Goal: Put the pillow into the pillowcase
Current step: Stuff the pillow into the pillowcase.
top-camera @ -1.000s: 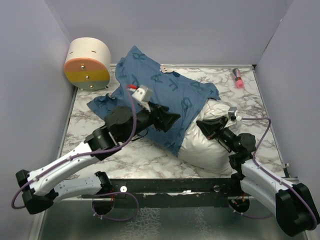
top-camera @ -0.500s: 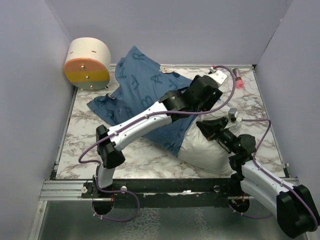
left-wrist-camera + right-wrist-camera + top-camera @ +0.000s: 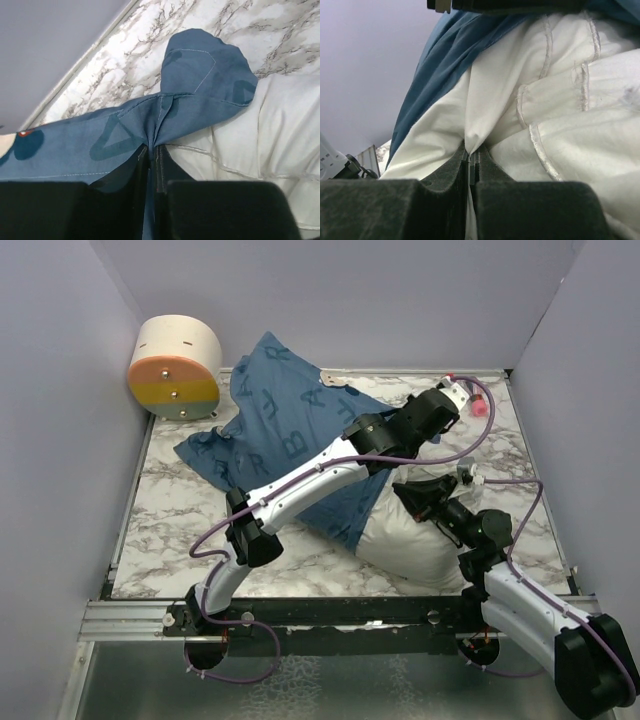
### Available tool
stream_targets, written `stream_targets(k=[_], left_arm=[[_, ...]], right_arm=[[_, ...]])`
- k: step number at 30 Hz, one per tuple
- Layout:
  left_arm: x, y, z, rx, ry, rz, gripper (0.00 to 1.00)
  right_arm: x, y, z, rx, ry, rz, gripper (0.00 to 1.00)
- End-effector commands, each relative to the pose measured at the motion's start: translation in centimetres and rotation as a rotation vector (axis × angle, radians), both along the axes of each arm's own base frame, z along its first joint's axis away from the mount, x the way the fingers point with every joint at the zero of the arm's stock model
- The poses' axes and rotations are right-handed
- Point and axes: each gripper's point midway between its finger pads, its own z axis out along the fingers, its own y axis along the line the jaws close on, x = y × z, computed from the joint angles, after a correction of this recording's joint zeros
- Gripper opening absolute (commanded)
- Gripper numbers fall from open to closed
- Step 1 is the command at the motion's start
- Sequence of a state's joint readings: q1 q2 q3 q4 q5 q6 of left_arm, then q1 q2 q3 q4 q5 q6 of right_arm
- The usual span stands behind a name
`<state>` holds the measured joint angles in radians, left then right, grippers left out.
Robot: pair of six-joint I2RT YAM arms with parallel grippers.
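The dark blue pillowcase (image 3: 290,430) lies spread over the back of the table, and its right part covers the top of the white pillow (image 3: 420,540). My left gripper (image 3: 412,440) reaches across to the pillowcase's right edge. In the left wrist view this gripper (image 3: 152,150) is shut on a gathered fold of the pillowcase (image 3: 200,85), right beside the pillow (image 3: 260,135). My right gripper (image 3: 415,495) sits on the pillow's upper side. Its jaws (image 3: 472,152) are shut on a pinch of the pillow's (image 3: 560,110) white fabric, with the pillowcase (image 3: 445,55) just beyond.
A round wooden drum (image 3: 175,365) with an orange and yellow face stands at the back left corner. A small pink item (image 3: 478,405) lies at the back right, close to my left wrist. Lilac walls enclose the marble table (image 3: 180,500) on three sides.
My left arm swung from the pillowcase's middle to its right edge and closed on a fold there. The right arm and the pillow stayed put.
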<state>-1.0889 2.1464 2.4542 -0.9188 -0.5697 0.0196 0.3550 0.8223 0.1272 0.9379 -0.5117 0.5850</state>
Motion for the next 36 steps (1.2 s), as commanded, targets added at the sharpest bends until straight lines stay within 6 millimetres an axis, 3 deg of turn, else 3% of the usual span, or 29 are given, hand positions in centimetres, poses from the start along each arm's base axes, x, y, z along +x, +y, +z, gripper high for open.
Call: stream_targets(k=[1,4,7,11,13,15,17,18,20,22,24,26,29,31,34,36], left_arm=[[0.7,-0.2,2.5,-0.026,-0.072,0.009,0.03],[-0.9,-2.4,4.4,-0.169,-0.019,-0.099,0.0],[-3.9,-5.1,5.8,-0.334,0.078,-0.26,0.0],[-8.4,-7.6,8.8,-0.553,0.201,-0.453,0.0],[-10.2,-7.6,11.2,-0.648,0.216,-0.512,0.0],[-11.4,-6.7,12.8,-0.724,0.223,-0.534,0.0],[-12.2,-5.3,12.0,-0.796,0.231,-0.515,0.0],[-12.2,-4.1,11.3,-0.832,0.223,-0.48,0.0],[-10.6,-1.5,6.9,-0.87,0.249,-0.362,0.0],[-8.7,1.2,0.2,-0.899,0.345,-0.245,0.0],[-7.8,3.3,-4.9,-0.922,0.425,-0.162,0.0],[-7.5,4.8,-8.1,-0.927,0.458,-0.106,0.0],[-7.0,6.2,-10.5,-0.912,0.468,-0.057,0.0],[-6.7,6.8,-11.1,-0.912,0.468,-0.039,0.0],[-6.5,7.4,-11.5,-0.912,0.466,-0.023,0.0],[-6.4,7.7,-11.5,-0.913,0.462,-0.02,0.0]], right_arm=[[-2.2,1.1,-7.3,-0.111,0.255,0.101,0.01],[-1.9,1.0,-7.0,-0.118,0.248,0.086,0.01],[-0.3,0.8,-5.8,-0.107,0.234,0.031,0.01],[3.6,0.9,-1.2,-0.06,0.16,-0.061,0.01],[5.6,1.0,1.1,-0.034,0.129,-0.103,0.01],[7.1,1.1,2.0,-0.017,0.129,-0.132,0.02],[7.7,1.5,1.1,-0.038,0.145,-0.125,0.03],[7.5,1.5,0.3,-0.055,0.147,-0.113,0.04],[6.1,1.4,-1.3,-0.075,0.135,-0.087,0.06],[4.3,0.9,-2.3,-0.106,0.12,-0.076,0.14],[2.7,0.4,-2.7,-0.155,0.101,-0.059,0.22],[1.1,0.0,-1.8,-0.193,0.064,-0.042,0.29],[-1.4,-0.6,0.2,-0.187,0.055,-0.017,0.37],[-3.4,-0.5,2.8,-0.141,0.003,0.034,0.41],[-4.4,-1.5,7.9,-0.12,-0.05,-0.01,0.51],[-3.7,-2.9,10.4,-0.138,-0.03,-0.11,0.62]])
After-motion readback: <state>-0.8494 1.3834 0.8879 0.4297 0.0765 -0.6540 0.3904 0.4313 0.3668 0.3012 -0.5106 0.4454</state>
